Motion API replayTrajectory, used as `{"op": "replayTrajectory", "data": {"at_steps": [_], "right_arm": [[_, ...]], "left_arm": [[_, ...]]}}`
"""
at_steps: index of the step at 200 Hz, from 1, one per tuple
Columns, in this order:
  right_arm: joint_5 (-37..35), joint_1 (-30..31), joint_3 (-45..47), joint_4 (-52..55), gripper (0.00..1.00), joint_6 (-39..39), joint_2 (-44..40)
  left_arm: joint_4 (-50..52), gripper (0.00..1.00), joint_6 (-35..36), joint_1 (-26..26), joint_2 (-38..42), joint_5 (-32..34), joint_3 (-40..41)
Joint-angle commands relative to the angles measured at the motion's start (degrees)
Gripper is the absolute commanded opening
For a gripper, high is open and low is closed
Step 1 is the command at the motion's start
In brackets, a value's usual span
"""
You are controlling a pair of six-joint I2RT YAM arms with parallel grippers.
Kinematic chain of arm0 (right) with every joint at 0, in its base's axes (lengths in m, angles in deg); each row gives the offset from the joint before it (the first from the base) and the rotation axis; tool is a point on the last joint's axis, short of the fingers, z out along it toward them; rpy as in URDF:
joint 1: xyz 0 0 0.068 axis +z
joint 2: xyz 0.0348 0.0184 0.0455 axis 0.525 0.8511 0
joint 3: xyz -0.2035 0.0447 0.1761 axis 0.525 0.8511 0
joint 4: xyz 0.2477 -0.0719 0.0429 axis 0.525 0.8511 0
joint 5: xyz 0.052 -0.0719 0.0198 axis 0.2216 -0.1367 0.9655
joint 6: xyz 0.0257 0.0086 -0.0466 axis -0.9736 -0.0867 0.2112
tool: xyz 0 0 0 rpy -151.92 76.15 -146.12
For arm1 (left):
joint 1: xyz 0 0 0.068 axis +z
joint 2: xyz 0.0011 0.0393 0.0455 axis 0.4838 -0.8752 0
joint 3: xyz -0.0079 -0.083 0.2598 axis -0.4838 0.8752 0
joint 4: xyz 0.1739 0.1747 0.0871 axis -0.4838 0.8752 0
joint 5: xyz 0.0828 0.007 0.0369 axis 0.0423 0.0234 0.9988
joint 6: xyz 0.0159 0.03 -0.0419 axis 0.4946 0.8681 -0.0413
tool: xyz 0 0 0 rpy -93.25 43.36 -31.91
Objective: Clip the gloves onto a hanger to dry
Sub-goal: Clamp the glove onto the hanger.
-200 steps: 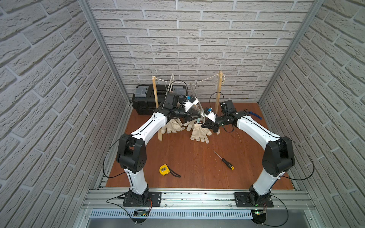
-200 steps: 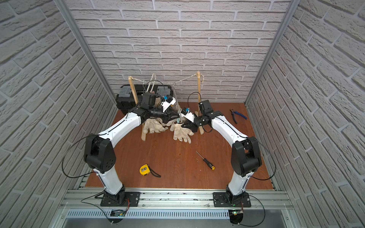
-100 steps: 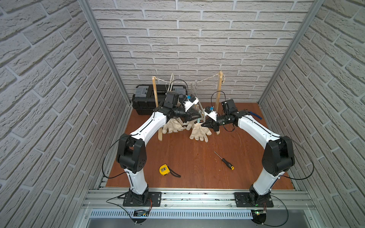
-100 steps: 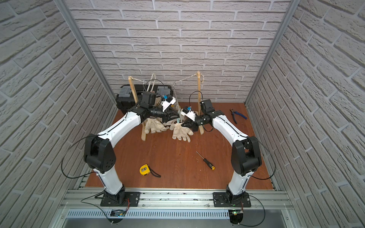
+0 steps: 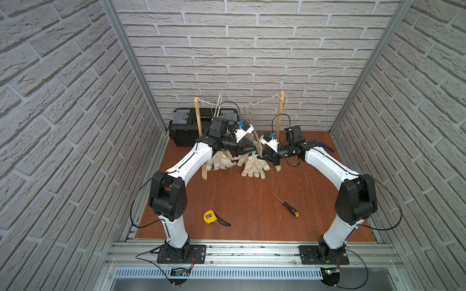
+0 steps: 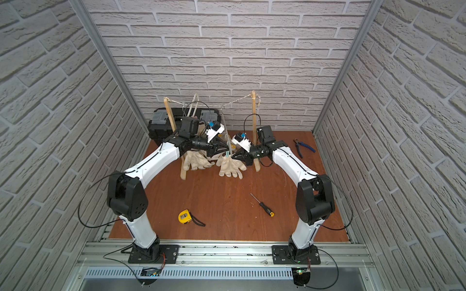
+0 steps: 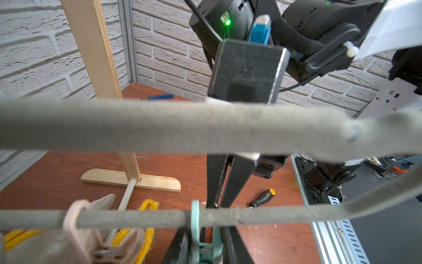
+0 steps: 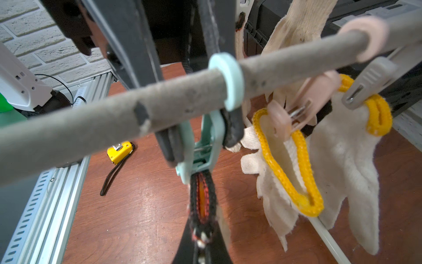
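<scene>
1. Gloves (image 8: pixel 342 164): off-white knit is recorded, cuffs edged yellow; one cuff edged black-red.
2. Hanger bar (image 8: pixel 80 128): grey is noted.
3. Mint-green clip (image 8: pixel 213 130), pale-pink clip (image 8: pixel 317 89) and grey clip (image 8: pixel 370 77) are listed.
4. Tape measure (image 5: pixel 209 216): yellow.

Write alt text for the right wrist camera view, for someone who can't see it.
The right gripper holds a dark-cuffed glove up to a mint clip on a grey hanger bar, while the left gripper squeezes that clip's handles. Beside it, two yellow-cuffed gloves hang from a pink clip and a grey clip.
</scene>
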Motion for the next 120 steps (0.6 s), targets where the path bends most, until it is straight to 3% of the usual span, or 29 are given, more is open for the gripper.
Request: {"op": "replayTrajectory", "data": {"at_steps": [1, 43, 70, 89, 120], "right_arm": [[3.2, -0.3, -0.6, -2.8, 0.03, -1.46, -2.95], [0.93, -0.29, -0.97, -2.69, 0.04, -2.17, -1.94], [-4.36, -0.26, -0.82, -4.18, 0.17, -4.18, -1.51], [-8.72, -0.26, -0.72, -4.55, 0.3, -5.36, -1.76], [-16.19, -0.32, 3.27, -8.29, 0.43, -8.22, -5.53]], "left_arm": [[-1.15, 0.28, 0.4, -0.36, -0.41, 0.5, -0.01], [-2.62, 0.5, -0.88, -0.43, 0.36, 1.56, 0.26], [-2.22, 0.7, -0.81, -0.36, 2.38, 3.92, 1.43], [-0.79, 0.78, -0.75, -0.45, 4.93, 8.58, 2.83], [2.99, 0.9, -2.04, -2.25, 10.25, 22.33, 5.55]]}}
